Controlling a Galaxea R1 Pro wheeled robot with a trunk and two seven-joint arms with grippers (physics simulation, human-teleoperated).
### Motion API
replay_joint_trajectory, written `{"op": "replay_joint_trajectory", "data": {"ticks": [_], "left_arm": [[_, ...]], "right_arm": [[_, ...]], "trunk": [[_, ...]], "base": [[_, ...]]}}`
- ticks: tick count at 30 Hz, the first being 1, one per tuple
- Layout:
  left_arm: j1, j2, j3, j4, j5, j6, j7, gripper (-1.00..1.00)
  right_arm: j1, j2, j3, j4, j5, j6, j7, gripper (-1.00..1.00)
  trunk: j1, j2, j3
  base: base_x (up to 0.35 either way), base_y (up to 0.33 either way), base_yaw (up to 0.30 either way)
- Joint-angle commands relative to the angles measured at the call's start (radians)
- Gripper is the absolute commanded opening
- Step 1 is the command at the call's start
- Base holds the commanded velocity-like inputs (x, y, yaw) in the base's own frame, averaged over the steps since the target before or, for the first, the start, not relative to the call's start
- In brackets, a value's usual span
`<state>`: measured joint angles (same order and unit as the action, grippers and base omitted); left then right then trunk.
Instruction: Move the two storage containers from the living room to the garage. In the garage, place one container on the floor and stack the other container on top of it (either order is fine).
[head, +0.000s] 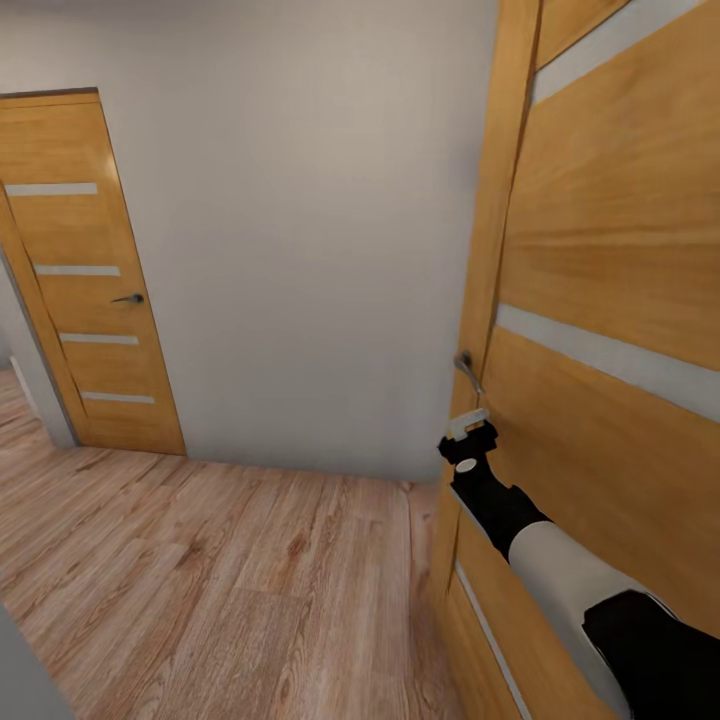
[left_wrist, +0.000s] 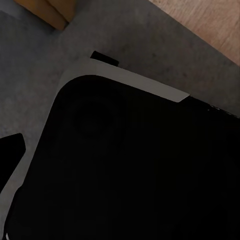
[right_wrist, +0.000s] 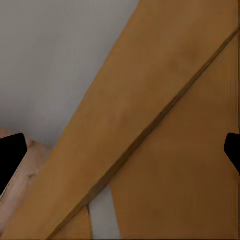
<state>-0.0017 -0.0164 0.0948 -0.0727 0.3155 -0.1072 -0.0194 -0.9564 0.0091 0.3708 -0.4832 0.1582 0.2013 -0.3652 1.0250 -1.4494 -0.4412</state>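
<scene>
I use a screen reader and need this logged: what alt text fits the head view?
The robot's right arm reaches to a wooden door at the right, its right gripper just below the metal door handle. A grey wall stands ahead, a second, closed wooden door at the left, over a light wood plank floor.

Head cam looks forward-down a hallway, right door (head: 610, 300) close, far door (head: 90, 270) across the wood floor (head: 230, 580). Right wrist cam sits tight on that near door (right_wrist: 165, 130); left wrist cam faces down at the robot's dark body (left_wrist: 125, 170).
</scene>
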Motion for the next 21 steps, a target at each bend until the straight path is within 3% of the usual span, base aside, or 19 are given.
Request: {"op": "replay_joint_trajectory", "data": {"ticks": [1, 14, 21], "left_arm": [[0.0, 0.0, 0.008, -0.001, 0.001, -0.002, -0.002, 1.0], [0.0, 0.001, 0.006, -0.001, -0.001, -0.002, -0.002, 1.0], [0.0, 0.0, 0.006, -0.001, -0.002, -0.002, -0.002, 1.0]], "right_arm": [[-0.001, -0.01, -0.009, 0.0, 0.013, 0.013, -0.008, 1.0], [-0.001, -0.127, -0.022, -0.003, 0.014, 0.004, -0.008, 1.0], [-0.001, -0.154, -0.024, -0.003, 0.014, 0.001, -0.006, 1.0]], "trunk": [[0.0, -0.001, -0.001], [0.0, -0.001, -0.001], [0.0, -0.001, -0.001]], "base": [[0.0, 0.0, 0.0], [0.0, 0.0, 0.0], [0.0, 0.0, 0.0]]}}
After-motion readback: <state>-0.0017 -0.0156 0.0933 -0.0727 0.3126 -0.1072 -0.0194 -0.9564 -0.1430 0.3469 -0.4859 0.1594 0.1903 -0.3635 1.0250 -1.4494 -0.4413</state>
